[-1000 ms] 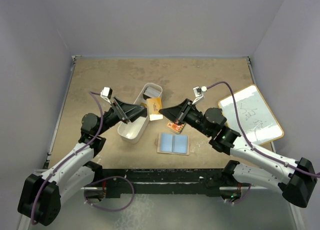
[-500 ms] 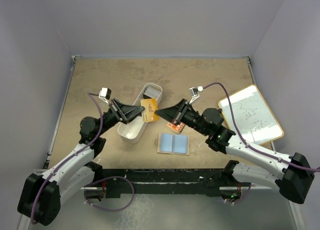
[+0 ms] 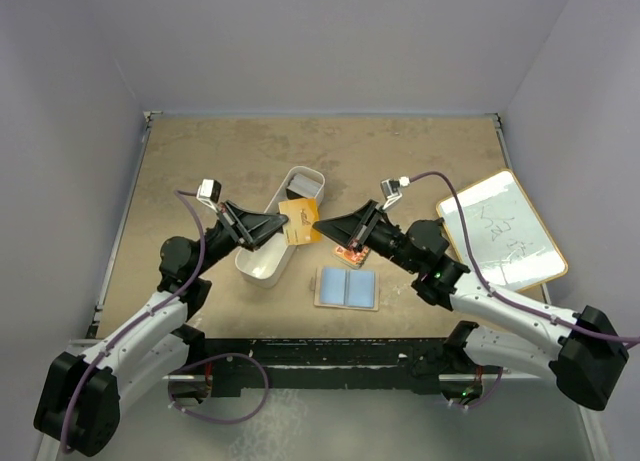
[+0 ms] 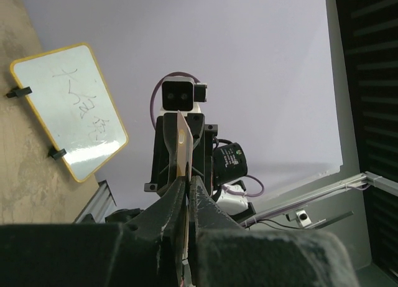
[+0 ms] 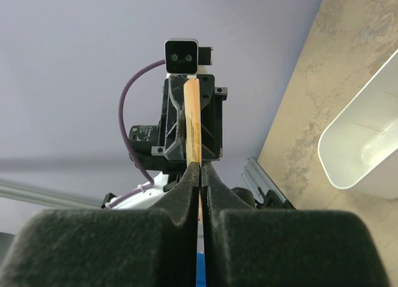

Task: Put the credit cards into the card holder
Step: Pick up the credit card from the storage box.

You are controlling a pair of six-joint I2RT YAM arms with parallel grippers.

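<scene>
Left fingers [image 3: 268,225] and right fingers [image 3: 332,224] both pinch one thin orange-gold plastic card [image 3: 299,222]; the open light blue card holder [image 3: 347,288] lies below, nearer the right fingers.

mottled brown table [image 3: 200,161] bears a white oblong plastic bin [image 3: 268,267], open light blue card holder [image 3: 346,288], orange-red patterned packet [image 3: 349,253], yellow-framed whiteboard [image 3: 500,229].

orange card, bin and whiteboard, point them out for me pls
orange card [image 3: 299,222], top view, middle of its flat face.
bin [image 3: 262,265], top view, bare inside of its near end.
whiteboard [image 3: 500,229], top view, middle of its white surface.
</scene>
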